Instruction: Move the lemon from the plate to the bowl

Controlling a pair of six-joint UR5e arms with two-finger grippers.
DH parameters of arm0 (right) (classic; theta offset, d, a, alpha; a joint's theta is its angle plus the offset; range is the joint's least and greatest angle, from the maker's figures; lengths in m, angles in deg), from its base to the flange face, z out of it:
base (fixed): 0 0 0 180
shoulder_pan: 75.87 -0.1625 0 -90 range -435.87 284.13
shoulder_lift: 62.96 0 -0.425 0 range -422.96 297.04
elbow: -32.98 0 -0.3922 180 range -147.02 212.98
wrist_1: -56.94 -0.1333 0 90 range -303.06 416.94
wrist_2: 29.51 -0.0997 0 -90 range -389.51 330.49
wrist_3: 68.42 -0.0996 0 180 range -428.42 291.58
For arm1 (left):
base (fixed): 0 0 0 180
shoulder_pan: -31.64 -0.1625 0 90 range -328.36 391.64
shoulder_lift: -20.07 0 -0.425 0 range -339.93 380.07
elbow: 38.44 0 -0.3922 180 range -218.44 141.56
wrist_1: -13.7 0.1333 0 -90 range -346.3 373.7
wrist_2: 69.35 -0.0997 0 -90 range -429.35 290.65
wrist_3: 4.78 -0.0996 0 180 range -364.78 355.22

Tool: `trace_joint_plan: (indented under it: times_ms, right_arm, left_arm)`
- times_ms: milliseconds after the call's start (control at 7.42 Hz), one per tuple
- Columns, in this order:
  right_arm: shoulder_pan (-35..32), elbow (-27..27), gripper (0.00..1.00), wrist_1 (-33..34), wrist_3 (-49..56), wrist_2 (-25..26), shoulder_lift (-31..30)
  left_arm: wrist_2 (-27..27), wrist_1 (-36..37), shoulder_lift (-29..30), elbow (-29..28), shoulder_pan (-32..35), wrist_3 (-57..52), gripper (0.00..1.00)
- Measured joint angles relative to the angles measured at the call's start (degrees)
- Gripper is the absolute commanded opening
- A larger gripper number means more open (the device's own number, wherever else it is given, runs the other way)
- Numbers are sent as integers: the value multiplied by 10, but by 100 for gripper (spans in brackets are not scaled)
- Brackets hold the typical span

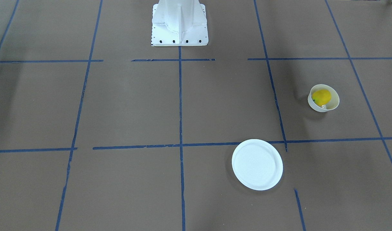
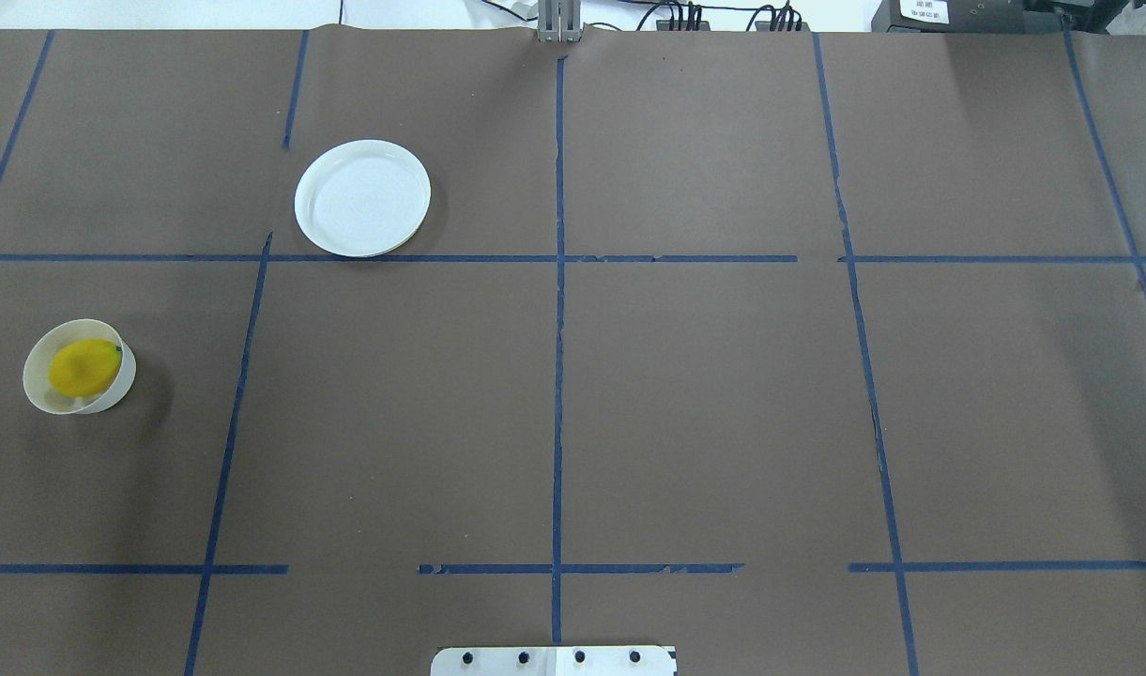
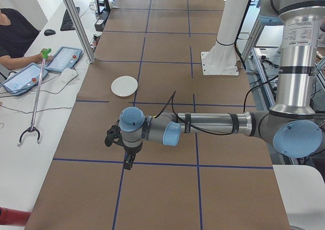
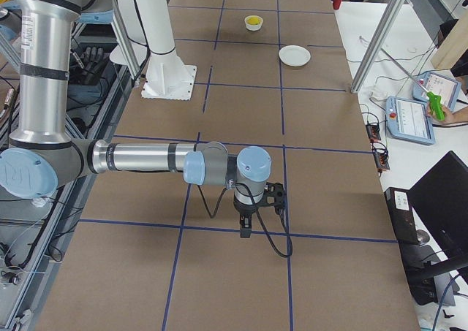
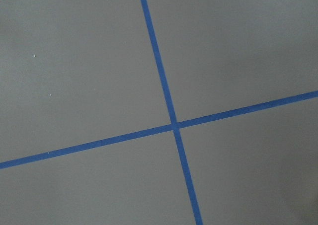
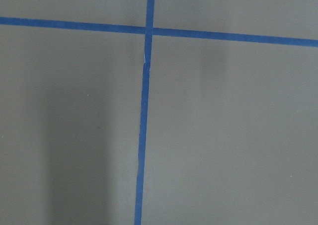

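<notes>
The yellow lemon [image 1: 321, 96] lies inside the small off-white bowl [image 1: 333, 103]. It shows at the left of the overhead view, lemon [image 2: 84, 366] in bowl [image 2: 125, 383]. The white plate [image 1: 257, 164] is bare; it also shows in the overhead view [image 2: 362, 197]. Both arms are out of the overhead and front views. My left gripper [image 3: 129, 164] hangs over the table near a tape crossing, away from the plate [image 3: 124, 85]. My right gripper [image 4: 245, 232] hangs far from the bowl [image 4: 254, 24]. I cannot tell whether either is open or shut.
The robot's white base [image 1: 179, 22] stands at the table's edge between the arms. Blue tape lines [image 2: 558, 282] grid the brown table. A side bench holds tablets [image 3: 63, 58] and a grabber stick [image 3: 33, 113]; an operator sits there.
</notes>
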Motion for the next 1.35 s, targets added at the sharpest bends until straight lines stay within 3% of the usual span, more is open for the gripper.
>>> trace_joint_plan:
  times_ms: [539,1348]
  right_arm:
    - [0,0,100,0,0,0,0]
    - [0,0,100,0,0,0,0]
  left_arm:
    - [3,93,4,-2,25,-57,100]
    - [34,120,-1,2,27,-56,100]
